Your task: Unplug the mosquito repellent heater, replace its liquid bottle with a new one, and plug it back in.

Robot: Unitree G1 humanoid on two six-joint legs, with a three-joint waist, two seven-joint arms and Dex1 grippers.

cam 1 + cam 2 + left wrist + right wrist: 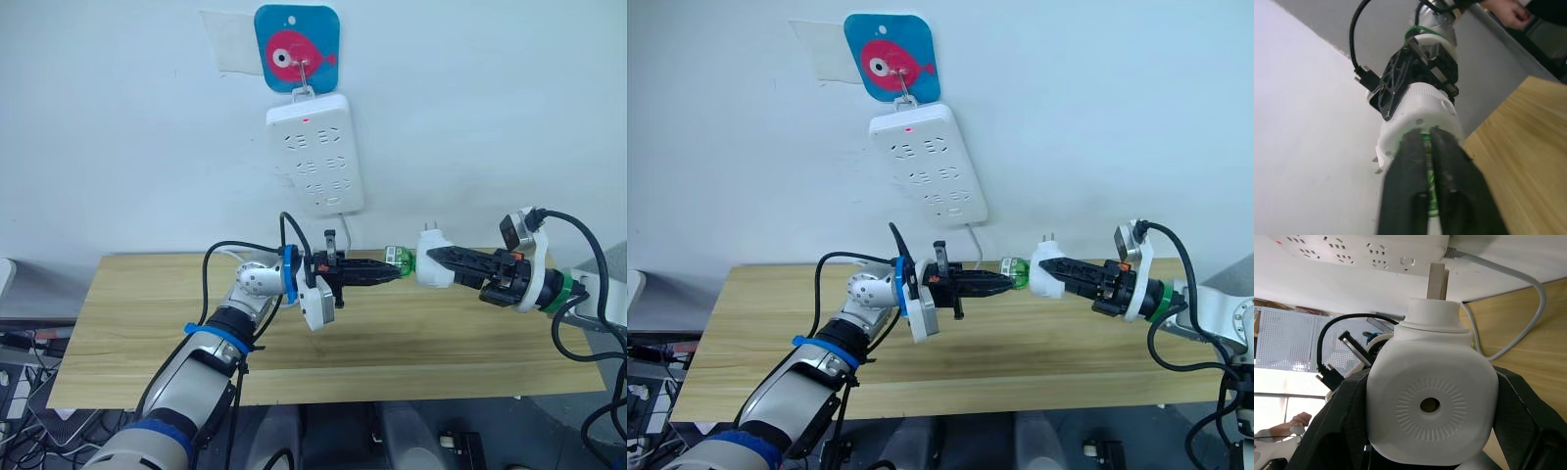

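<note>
My right gripper (443,260) holds the mosquito repellent heater (432,262) in the air above the table — a small white rounded unit, unplugged, its prongs pointing up. My left gripper (397,271) is shut, empty, by the green liquid bottle (401,260) at the heater's side.

**Both arms raised, grippers meeting at the heater**

The left gripper (396,269) reaches level toward the heater (432,264), its black fingers (1449,186) shut together in front of the green bottle (402,259). The right gripper (436,258) comes in from the heater's other side, fingers clamped around the heater's white body, wrist level.
</note>
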